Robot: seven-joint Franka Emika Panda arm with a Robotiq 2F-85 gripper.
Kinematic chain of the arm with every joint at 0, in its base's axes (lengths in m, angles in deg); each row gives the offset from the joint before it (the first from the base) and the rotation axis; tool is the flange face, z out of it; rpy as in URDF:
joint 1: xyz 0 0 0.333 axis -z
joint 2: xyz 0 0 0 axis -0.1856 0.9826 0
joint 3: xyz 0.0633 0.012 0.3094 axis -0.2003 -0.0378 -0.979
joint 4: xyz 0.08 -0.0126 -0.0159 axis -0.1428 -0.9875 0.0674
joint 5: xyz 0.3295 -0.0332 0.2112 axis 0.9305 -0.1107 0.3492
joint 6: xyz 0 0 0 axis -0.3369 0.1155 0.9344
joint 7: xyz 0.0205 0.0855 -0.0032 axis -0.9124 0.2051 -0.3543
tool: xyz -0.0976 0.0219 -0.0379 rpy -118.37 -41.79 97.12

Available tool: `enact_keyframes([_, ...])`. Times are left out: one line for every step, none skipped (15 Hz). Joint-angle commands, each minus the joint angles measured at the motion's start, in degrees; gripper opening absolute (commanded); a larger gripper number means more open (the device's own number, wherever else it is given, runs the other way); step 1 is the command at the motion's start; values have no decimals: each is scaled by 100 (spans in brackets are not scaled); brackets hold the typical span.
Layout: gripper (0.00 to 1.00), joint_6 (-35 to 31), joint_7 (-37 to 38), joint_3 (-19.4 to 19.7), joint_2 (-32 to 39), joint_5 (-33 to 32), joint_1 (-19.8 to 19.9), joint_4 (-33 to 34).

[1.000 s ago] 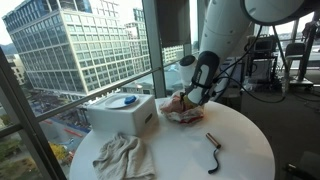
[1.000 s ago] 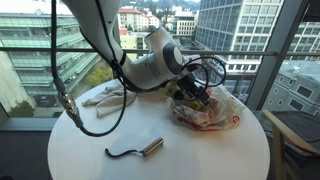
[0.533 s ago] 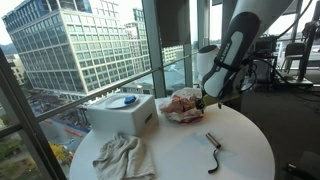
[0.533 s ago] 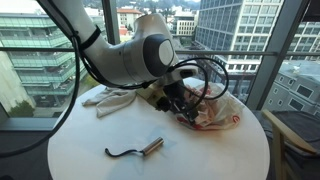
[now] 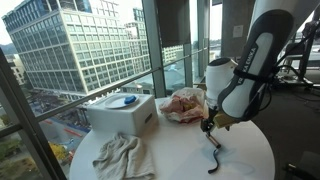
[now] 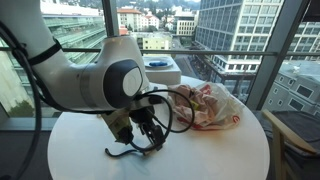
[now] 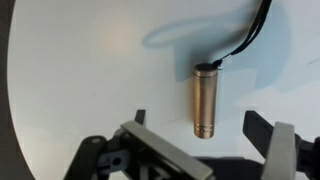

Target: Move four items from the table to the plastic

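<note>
Here the claw [image 7: 198,120] hangs low over the worktop [image 7: 80,80] with its jaws spread as wide as they go and nothing between them but air; it grips nothing. Directly beneath it lies the small torch [image 7: 205,100], its thick metal-coloured cylinder end lengthwise in the gap between the two fingers, with the thin dark tail curling away past the far end of the cylinder. That line-up looks deliberate: the cylinder is the stoutest and straightest part, so jaws closing from either side of it should seat better than on the thin strap, which could slip or twist.

In both exterior views the claw [image 5: 212,125] [image 6: 145,135] stands just above the torch [image 5: 213,155] [image 6: 125,153], which rests flat and alone on bare worktop. The plastic [image 5: 185,105] [image 6: 215,105] sits well apart from the claw, crumpled, with pinkish and tan shapes showing in it, so I judge that some items are already there and the torch is the one in hand. A white box [image 5: 120,112] and a cloth [image 5: 122,155] lie to the left of the plastic and out of the claw's way
</note>
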Motion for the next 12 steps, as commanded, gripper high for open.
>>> enact_keyframes([100, -304, 188, -339, 314, 360, 74, 161])
enact_keyframes([100, -348, 185, -397, 419, 418, 104, 193])
enact_keyframes([100, -373, 192, -425, 561, 448, 119, 239])
enact_keyframes([100, -425, 233, -411, 700, 442, 112, 282])
enact_keyframes([100, -457, 293, -517, 804, 371, 256, 329])
enact_keyframes([100, -490, 290, -489, 924, 380, 244, 363])
enact_keyframes([100, -511, 272, -489, 1004, 407, 257, 385])
enact_keyframes([75, -533, 240, -490, 1070, 449, 274, 413])
enact_keyframes([72, -537, 200, -494, 1137, 486, 298, 443])
enact_keyframes([66, -545, 182, -484, 1186, 533, 307, 463])
enact_keyframes([58, -547, 159, -484, 1207, 579, 322, 469])
enact_keyframes([49, -543, 140, -487, 1211, 623, 339, 466])
